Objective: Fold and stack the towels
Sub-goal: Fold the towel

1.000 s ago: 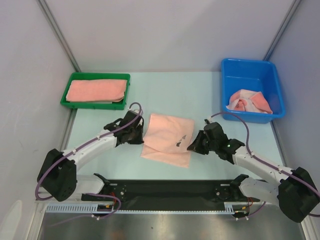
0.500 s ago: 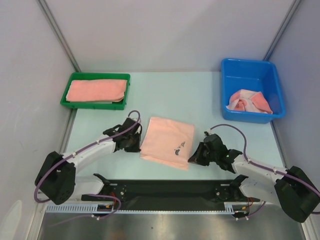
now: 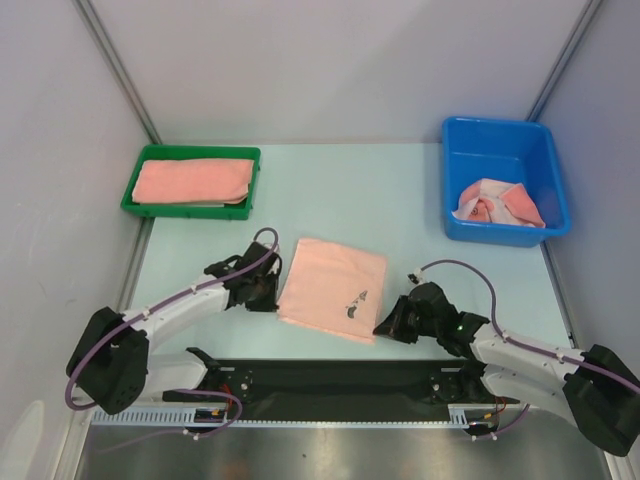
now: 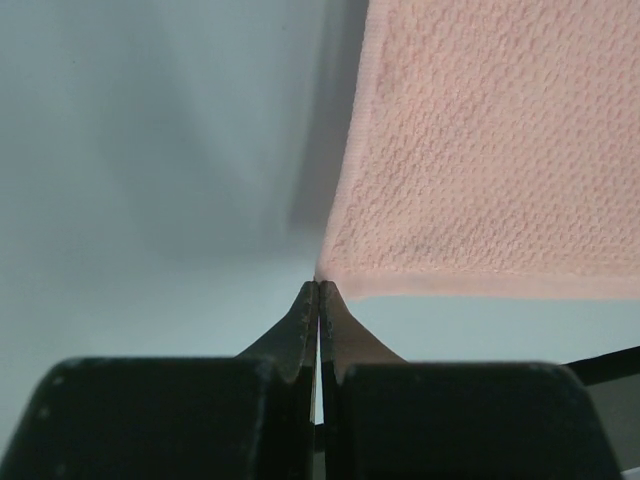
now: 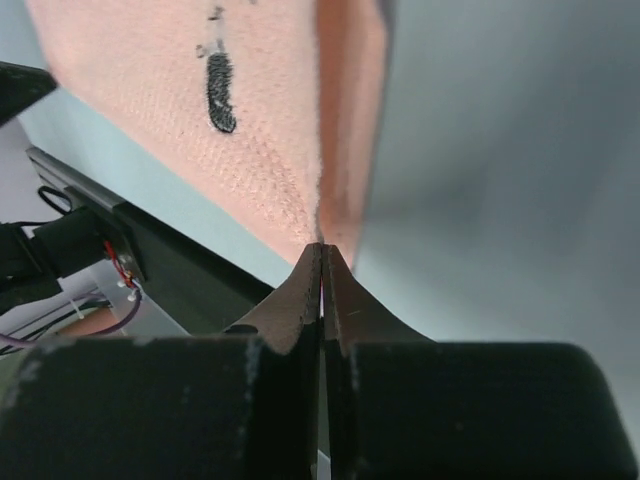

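Left gripper [image 3: 272,292], right gripper [image 3: 381,327] pinched closed (2 arms low; angled inward).

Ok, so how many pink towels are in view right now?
3: a folded towel in the green tray, a flat towel mid-table, a crumpled towel in the blue bin. More may lie hidden beneath them.

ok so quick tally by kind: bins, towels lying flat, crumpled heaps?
Bins: 2 (green tray, blue bin).
Flat peach towels: 2 (tray towel, motif towel).
Crumpled heaps: 1 (pink-and-white heap in the blue bin; its towel count is unclear).
Total: 5.
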`<state>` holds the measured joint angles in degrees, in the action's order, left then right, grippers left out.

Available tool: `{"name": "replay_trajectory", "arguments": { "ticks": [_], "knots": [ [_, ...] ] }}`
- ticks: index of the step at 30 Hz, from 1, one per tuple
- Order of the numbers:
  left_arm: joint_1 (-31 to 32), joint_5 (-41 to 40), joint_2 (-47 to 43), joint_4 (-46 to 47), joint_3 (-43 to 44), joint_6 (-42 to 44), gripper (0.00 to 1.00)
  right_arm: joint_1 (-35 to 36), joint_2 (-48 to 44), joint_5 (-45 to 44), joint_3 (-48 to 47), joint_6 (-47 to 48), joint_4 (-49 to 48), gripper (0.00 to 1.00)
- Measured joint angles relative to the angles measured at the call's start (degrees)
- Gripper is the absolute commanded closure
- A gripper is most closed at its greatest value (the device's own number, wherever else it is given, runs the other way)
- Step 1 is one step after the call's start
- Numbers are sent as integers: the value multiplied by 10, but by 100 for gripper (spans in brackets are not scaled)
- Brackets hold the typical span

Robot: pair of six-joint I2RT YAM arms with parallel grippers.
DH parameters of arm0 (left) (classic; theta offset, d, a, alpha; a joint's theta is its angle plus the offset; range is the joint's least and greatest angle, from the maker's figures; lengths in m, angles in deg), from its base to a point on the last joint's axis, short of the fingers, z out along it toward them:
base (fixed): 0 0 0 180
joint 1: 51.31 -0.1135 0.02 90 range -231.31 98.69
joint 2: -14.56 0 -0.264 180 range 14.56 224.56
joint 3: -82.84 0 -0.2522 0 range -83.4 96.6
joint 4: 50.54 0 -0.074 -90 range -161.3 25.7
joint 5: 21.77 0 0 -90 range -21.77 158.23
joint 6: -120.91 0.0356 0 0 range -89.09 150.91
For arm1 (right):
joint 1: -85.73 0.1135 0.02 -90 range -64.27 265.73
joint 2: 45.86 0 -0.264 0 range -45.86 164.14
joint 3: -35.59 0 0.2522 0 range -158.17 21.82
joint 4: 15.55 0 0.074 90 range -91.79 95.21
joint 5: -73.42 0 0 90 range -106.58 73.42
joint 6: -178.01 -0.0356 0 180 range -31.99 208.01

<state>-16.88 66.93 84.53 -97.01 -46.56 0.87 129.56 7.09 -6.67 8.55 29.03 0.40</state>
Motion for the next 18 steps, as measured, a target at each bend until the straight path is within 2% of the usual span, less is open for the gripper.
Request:
{"name": "replay_trajectory", "arguments": {
  "ticks": [10, 15, 18],
  "knots": [
    [10, 0, 8, 2, 1, -10, 100, 7, -5, -13, 16, -11, -2, 100],
    [10, -3, -5, -40, 48, -14, 100, 7, -47, -17, -30, -5, 46, 100],
    [10, -1, -33, -34, 61, -23, 100, 9, -76, -17, -49, -5, 54, 100]
  ]
}}
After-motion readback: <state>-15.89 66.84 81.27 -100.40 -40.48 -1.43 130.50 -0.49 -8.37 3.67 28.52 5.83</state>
